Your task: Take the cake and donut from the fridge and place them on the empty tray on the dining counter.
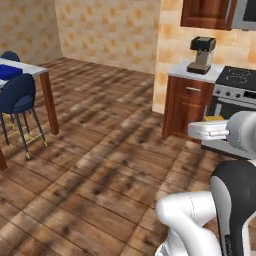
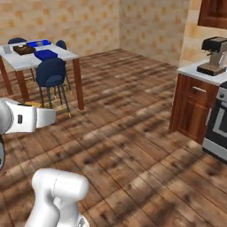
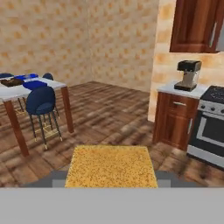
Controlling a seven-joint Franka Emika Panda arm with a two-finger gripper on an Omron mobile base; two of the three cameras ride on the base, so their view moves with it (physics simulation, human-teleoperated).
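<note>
Gripper (image 3: 111, 186) carrying small golden-tan square cake block (image 3: 111, 166) across kitchen.
Jaws pinching cake from both sides, low centre in hand view. Long white marble-topped dining counter w/ reddish-brown legs (image 3: 30, 89) sitting at 10 o'clock, well apart; deep-blue rectangular tray (image 3: 36, 85) lying on it, navy chair (image 3: 40, 101) just beside.

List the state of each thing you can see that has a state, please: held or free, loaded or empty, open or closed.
cake: held in the gripper, off any surface
gripper: shut on the cake
dining counter: carries trays, no cake on it yet
empty tray: on the dining counter, nothing on it
brown tray: on the dining counter, loaded with something dark
cabinet: door closed
upper cabinet: closed
coffee machine: upright on the worktop
</note>
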